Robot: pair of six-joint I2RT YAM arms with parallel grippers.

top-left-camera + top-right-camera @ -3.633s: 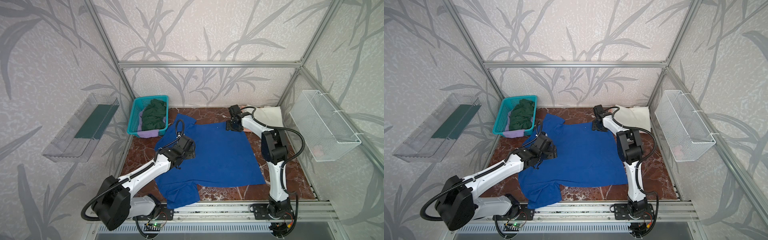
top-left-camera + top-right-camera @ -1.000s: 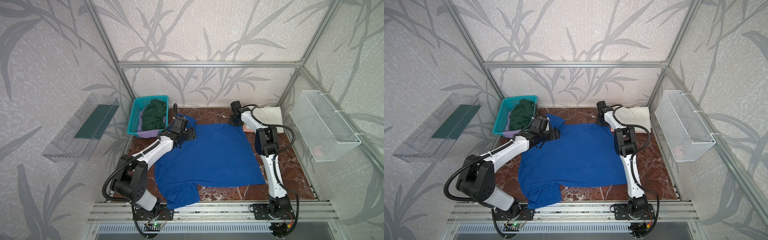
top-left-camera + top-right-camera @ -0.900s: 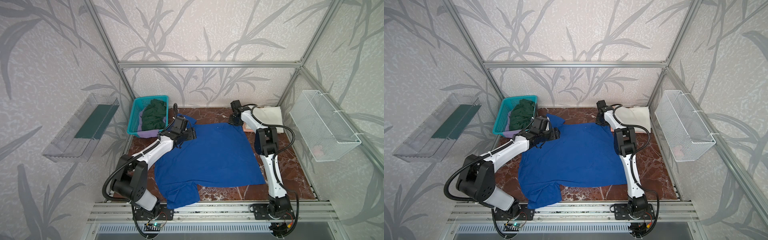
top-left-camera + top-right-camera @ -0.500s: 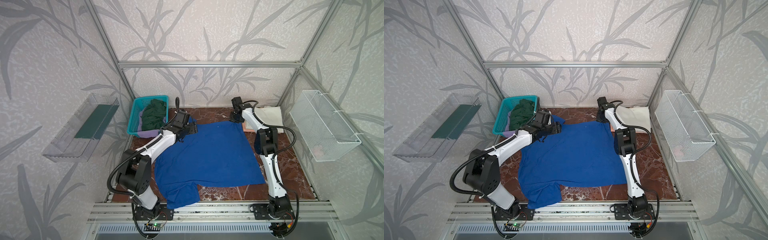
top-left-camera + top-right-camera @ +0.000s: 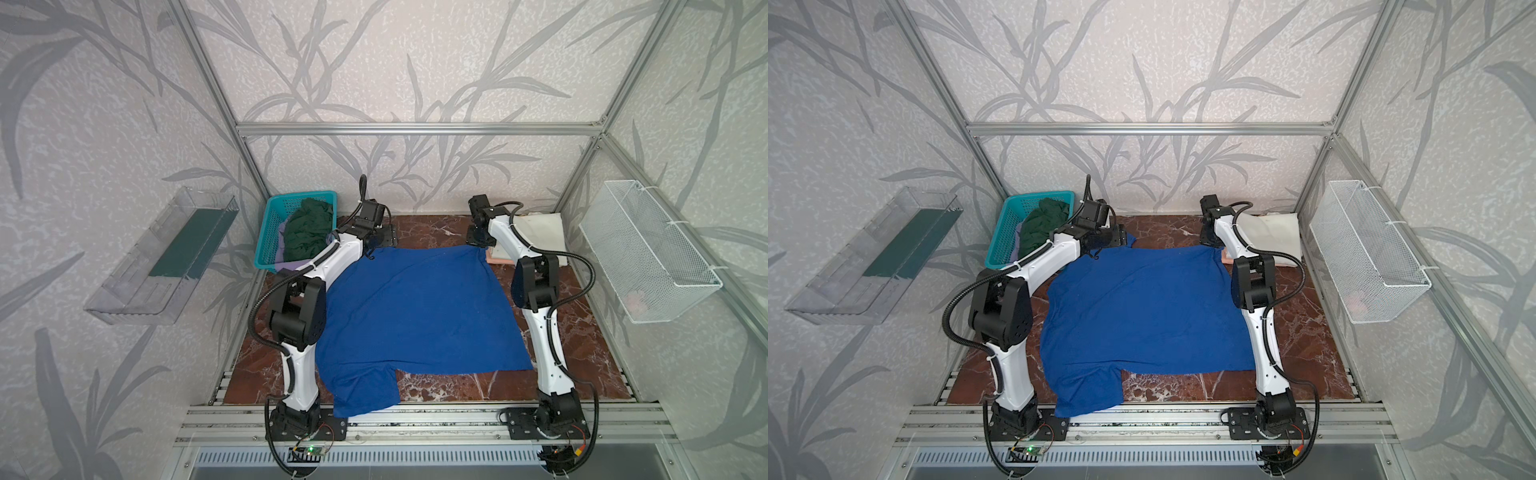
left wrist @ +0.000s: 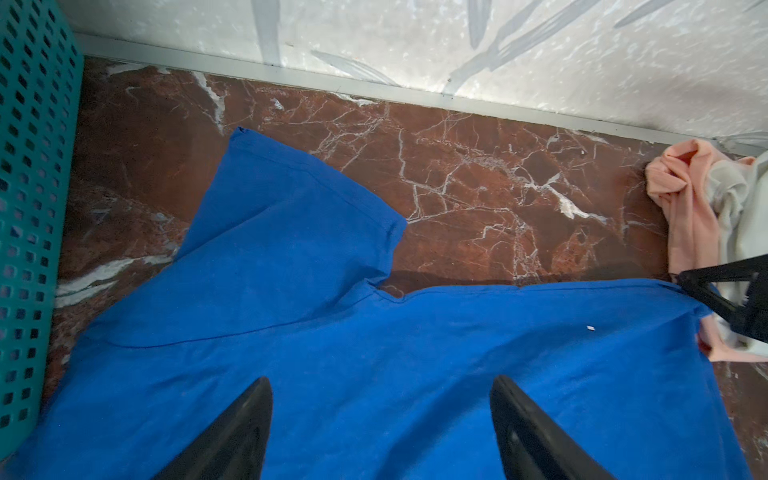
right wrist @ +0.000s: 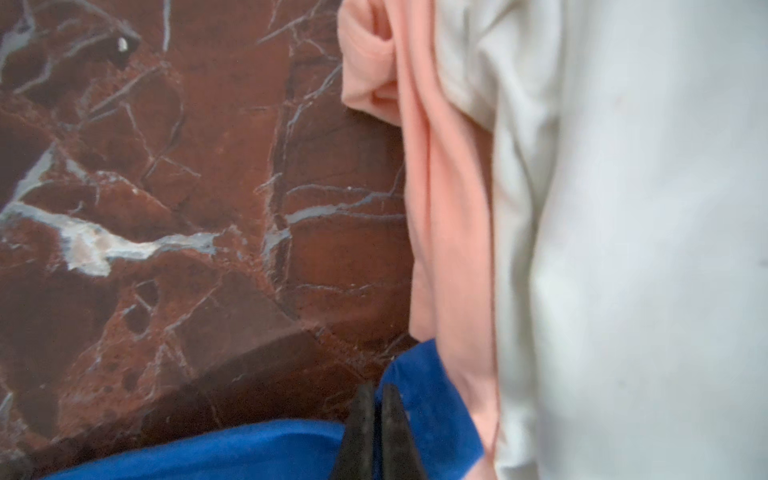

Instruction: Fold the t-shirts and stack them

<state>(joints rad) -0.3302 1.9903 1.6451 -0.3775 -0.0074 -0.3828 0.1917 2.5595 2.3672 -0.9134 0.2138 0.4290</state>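
Spreading over most of the red marble table (image 5: pixel 582 332), the blue t-shirt (image 5: pixel 419 307) lies flat, with one sleeve at the near edge and the other pointing far left. The teal basket (image 5: pixel 266 232), far left, holds a dark green tee (image 5: pixel 309 232) over a lavender tee (image 5: pixel 286 264). Far right, a cream-white tee (image 5: pixel 540 226) lies on a peach tee (image 5: pixel 496 258), which touches the blue corner. The left gripper (image 6: pixel 379 382), jaws wide apart and empty, hovers above the shirt beside the far sleeve. The right gripper (image 7: pixel 377 388), jaws pressed together, pinches the shirt's far right corner.
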